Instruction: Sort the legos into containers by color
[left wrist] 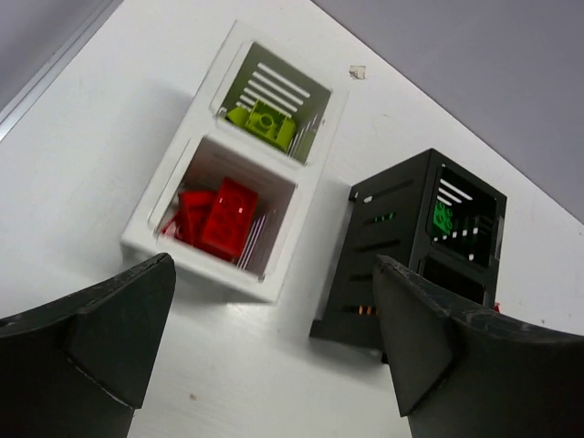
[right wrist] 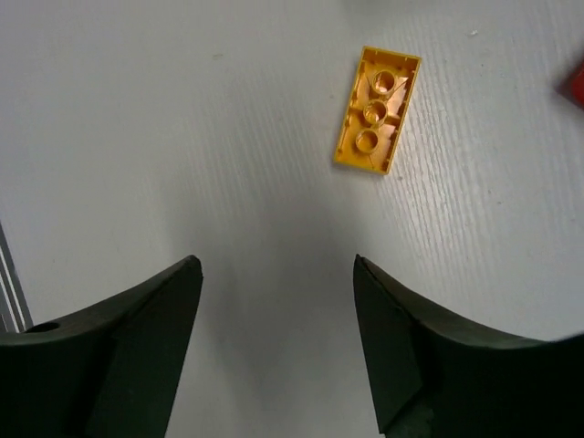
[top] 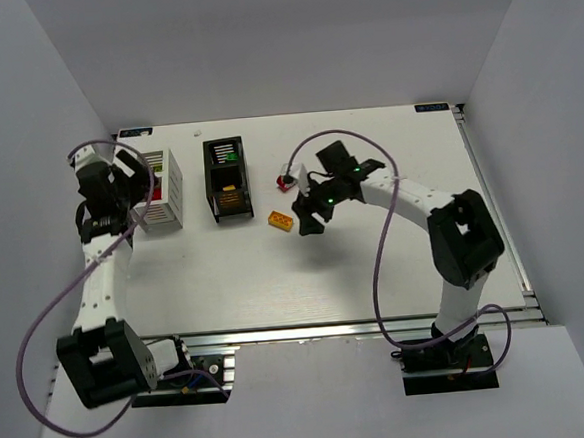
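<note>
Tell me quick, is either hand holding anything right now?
Left hand: open, empty, above the white bin.
Right hand: open, empty, near the orange brick.

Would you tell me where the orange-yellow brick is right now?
In the top view the orange-yellow brick lies on the table, just right of the black bin, beside the right pincer.

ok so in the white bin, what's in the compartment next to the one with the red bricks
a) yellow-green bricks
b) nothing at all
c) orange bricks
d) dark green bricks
A: the left wrist view shows a yellow-green brick lying in one compartment of the white bin, with the red bricks in the compartment right beside it.
</note>
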You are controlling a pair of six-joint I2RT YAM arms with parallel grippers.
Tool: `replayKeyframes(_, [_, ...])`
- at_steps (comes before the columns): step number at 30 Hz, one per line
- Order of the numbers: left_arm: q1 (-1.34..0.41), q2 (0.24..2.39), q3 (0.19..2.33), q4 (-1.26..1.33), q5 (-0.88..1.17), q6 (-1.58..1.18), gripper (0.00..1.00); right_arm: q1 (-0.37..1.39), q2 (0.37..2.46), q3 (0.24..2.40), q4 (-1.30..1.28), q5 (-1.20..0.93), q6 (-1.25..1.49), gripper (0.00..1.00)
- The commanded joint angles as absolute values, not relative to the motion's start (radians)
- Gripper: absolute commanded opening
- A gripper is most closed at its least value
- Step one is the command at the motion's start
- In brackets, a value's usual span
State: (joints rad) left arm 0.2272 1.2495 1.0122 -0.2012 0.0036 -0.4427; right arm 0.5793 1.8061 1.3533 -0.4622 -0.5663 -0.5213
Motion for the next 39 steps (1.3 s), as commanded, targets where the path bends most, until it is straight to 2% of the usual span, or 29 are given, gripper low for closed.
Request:
replayKeyframes(1, [0.233,1.109,0.937,-0.253,-0.061,-0.529,0.98,0.667,1.885,1.460,-0.373,-0.338,-0.304,0.75])
replayKeyframes(4, [0.235,1.003,0.859,-0.287,-0.028,-0.549,0.98,0.702,1.972,1.529,-0.368,-0.237,-0.252,0.78])
replayKeyframes(11, [0.235,0.825,0.773,-0.417,-0.058,-0.520,0.98,0.721,2.092,1.643,-0.365,-0.195,-0.249,0.86])
replayKeyframes(15, [0.235,0.766,0.756,-0.445,-0.060,-0.517,0.98,0.722,2.128,1.654,-0.336,-0.167,-0.233,0.84])
replayKeyframes(20, [0.235,0.741,0.749,-0.466,-0.045,-0.517,0.98,0.727,2.140,1.626,-0.316,-0.176,-0.245,0.75])
replayKeyframes(24, [0.235,0.738,0.742,-0.482,-0.009,-0.528,0.98,0.730,2.126,1.548,-0.238,-0.155,-0.250,0.65])
replayKeyframes(26, [0.233,0.732,0.735,-0.486,-0.002,-0.532,0.98,0.730,2.120,1.519,-0.215,-0.144,-0.256,0.55])
replayKeyframes(27, [0.235,0.723,0.732,-0.486,-0.002,-0.534,0.98,0.729,2.115,1.510,-0.210,-0.141,-0.261,0.45])
replayKeyframes(29, [0.235,0.713,0.726,-0.482,-0.002,-0.537,0.98,0.729,2.080,1.468,-0.186,-0.140,-0.288,0.34])
replayKeyframes(30, [0.235,0.707,0.724,-0.483,0.033,-0.537,0.98,0.726,2.062,1.451,-0.178,-0.144,-0.301,0.21])
replayKeyframes(33, [0.235,0.698,0.718,-0.482,0.049,-0.540,0.98,0.719,1.955,1.376,-0.150,-0.179,-0.379,0.00])
replayKeyframes(36, [0.233,0.698,0.715,-0.494,0.086,-0.545,0.98,0.692,1.814,1.321,-0.189,-0.431,-0.541,0.00])
replayKeyframes(39, [0.235,0.696,0.698,-0.495,0.129,-0.549,0.98,0.689,1.689,1.278,-0.160,-0.532,-0.653,0.00])
